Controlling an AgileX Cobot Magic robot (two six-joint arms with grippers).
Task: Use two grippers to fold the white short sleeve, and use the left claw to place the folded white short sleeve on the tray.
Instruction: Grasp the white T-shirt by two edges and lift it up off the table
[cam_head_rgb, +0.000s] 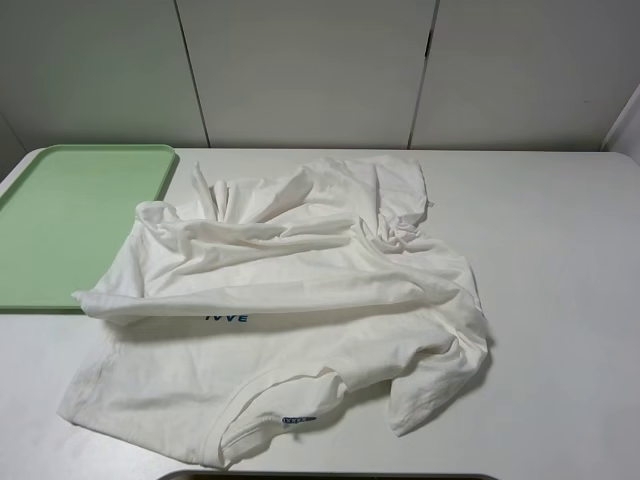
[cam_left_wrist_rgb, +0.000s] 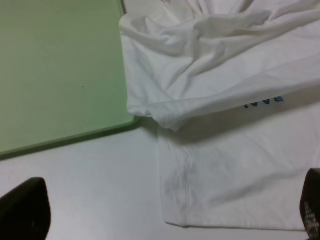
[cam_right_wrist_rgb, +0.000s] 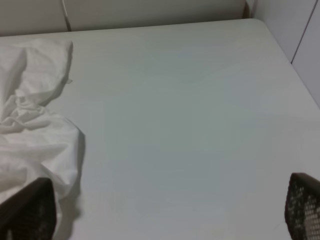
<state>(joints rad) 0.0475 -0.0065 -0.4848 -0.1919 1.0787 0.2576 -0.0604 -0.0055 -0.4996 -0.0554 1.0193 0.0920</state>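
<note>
One white short sleeve (cam_head_rgb: 290, 290), one green tray (cam_head_rgb: 70, 220).

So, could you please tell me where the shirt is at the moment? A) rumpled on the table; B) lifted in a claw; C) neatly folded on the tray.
A: the shirt lies rumpled and unfolded on the table, with only its edge reaching the tray.

Under me lies a smooth white flat counter (cam_head_rgb: 560, 300) with rounded far corners. Behind it stands a pale grey panelled wall (cam_head_rgb: 300, 70), split by two thin dark vertical seams (cam_head_rgb: 192, 70). At the near edge of the high view I see a dark narrow strip (cam_head_rgb: 330, 476); too little shows to tell what it is.
</note>
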